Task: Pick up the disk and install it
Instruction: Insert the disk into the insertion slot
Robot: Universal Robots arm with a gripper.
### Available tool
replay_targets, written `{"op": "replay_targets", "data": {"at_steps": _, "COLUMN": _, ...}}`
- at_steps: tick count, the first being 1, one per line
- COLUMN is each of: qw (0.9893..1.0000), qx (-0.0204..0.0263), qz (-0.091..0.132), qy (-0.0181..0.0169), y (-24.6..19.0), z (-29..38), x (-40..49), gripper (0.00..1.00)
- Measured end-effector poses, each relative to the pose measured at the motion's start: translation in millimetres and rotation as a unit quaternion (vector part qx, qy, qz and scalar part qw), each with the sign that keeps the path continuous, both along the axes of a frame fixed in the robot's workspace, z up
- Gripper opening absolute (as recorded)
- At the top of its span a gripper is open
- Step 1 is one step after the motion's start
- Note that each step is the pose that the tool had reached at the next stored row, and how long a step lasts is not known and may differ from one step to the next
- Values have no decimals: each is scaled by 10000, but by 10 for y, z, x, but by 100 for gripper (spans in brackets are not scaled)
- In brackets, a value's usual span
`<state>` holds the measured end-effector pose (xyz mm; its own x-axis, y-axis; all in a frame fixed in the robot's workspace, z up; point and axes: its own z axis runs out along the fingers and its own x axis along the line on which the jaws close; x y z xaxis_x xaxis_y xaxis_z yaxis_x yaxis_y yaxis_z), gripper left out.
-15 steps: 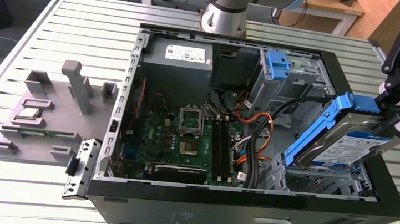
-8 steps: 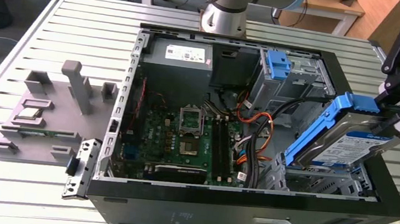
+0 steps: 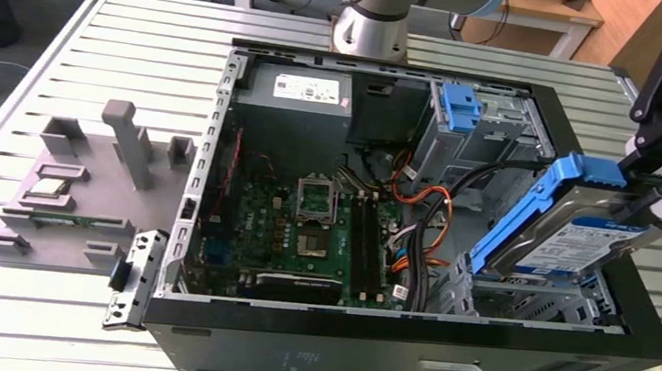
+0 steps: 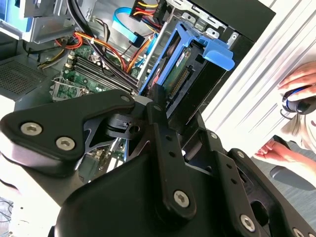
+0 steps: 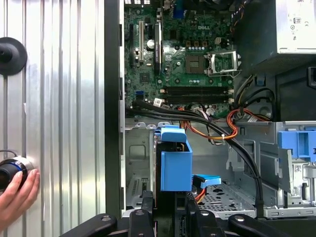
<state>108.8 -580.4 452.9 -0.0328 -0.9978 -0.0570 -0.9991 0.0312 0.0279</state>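
The gripper (image 3: 661, 188) is matte black, its flat rounded linkage bars (image 4: 165, 148) pinned with silver socket-head screws (image 4: 30, 129). Far behind the gripper, the arm's tubular base (image 3: 371, 19) is brushed silver-grey.

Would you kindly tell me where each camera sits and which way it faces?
Exterior view: off the arm, high, looking down into the open computer case; arm base and gripper holding the disk show.
First wrist view: on the wrist, facing into the case; the gripper shows.
Second wrist view: on the wrist, facing the disk; the gripper shows.
Both wrist views share disk, motherboard, a person's hand.
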Motion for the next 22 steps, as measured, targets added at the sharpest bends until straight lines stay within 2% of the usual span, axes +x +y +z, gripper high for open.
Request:
{"op": "replay_targets", "data": {"at_steps": 16, "qw": 10000, "qx": 1, "qz": -13, "qy": 0, "y": 23, "z": -42, "x": 1, "gripper": 35}}
{"op": "replay_targets", "data": {"at_steps": 22, "qw": 10000, "qx": 0, "qz": -29, "qy": 0, "y": 24, "z": -84, "x": 1, "gripper": 35}}
